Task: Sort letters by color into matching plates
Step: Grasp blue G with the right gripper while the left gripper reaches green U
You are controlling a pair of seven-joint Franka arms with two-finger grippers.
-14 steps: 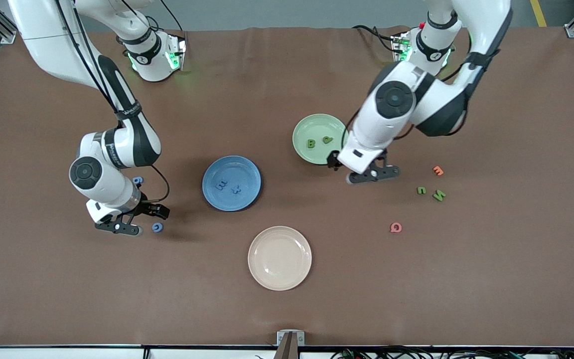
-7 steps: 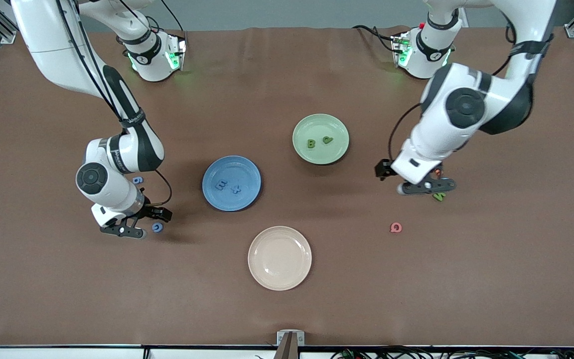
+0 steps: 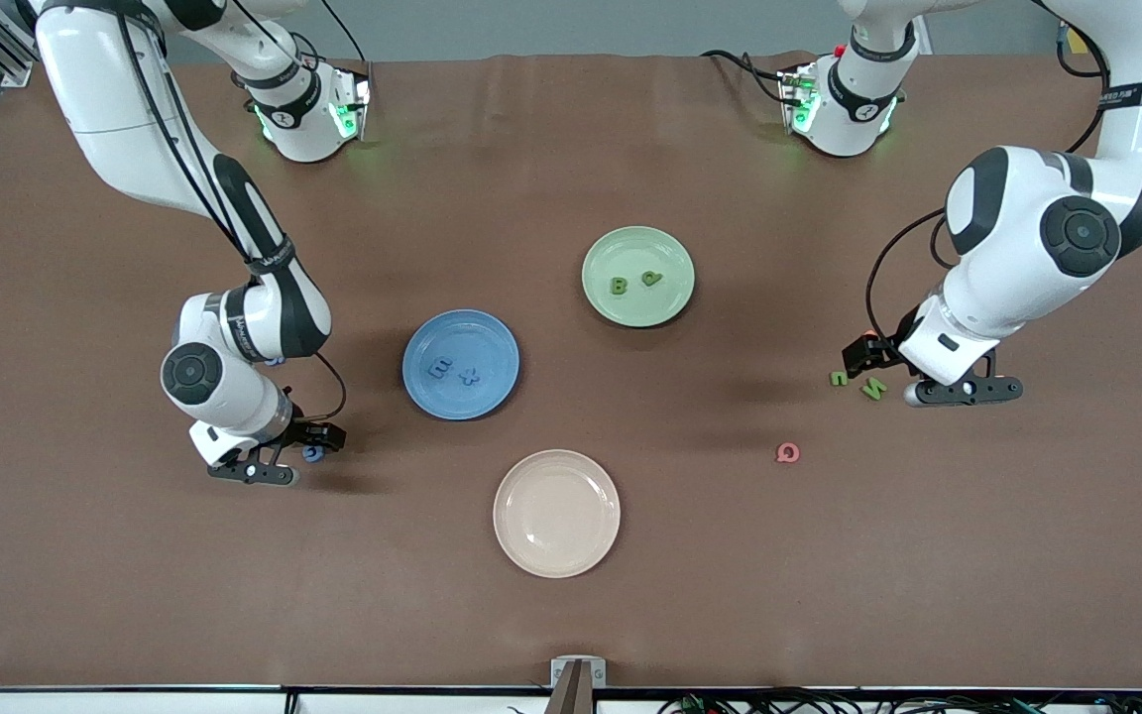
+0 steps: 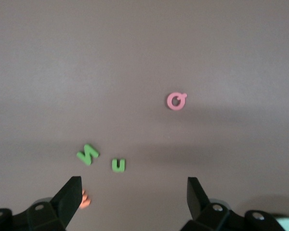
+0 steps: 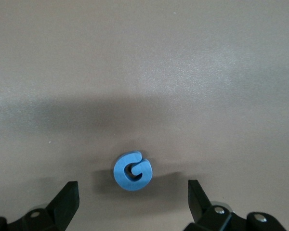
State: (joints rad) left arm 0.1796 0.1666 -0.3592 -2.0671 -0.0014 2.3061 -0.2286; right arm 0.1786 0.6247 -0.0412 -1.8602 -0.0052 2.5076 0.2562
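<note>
Now the right pincer [image 5: 130,204] hangs low over the bench [image 3: 571,615] toward the right arm's end, fingers spread wide and holding nothing; a blue letter G [image 5: 132,171] lies flat on the bench between its fingertips, touching neither; in the front view that letter is only partly hidden under the pincer; the left pincer [image 4: 134,199] is over the bench toward the left arm's end, fingers also wide apart and empty; near it lie a green letter N [image 4: 88,154] and a green letter U [image 4: 118,165] just beside each other, an orange letter [image 4: 85,198] partly hidden by one finger, and a pink letter Q [image 4: 176,100] well apart from them, nearer the front camera; the blue plate [image 3: 461,364] holds two blue letters [image 3: 455,373]; the green plate [image 3: 638,276] holds two green letters [image 3: 634,283]; a cream plate [image 3: 557,513] sits nearest the front camera, bare.
</note>
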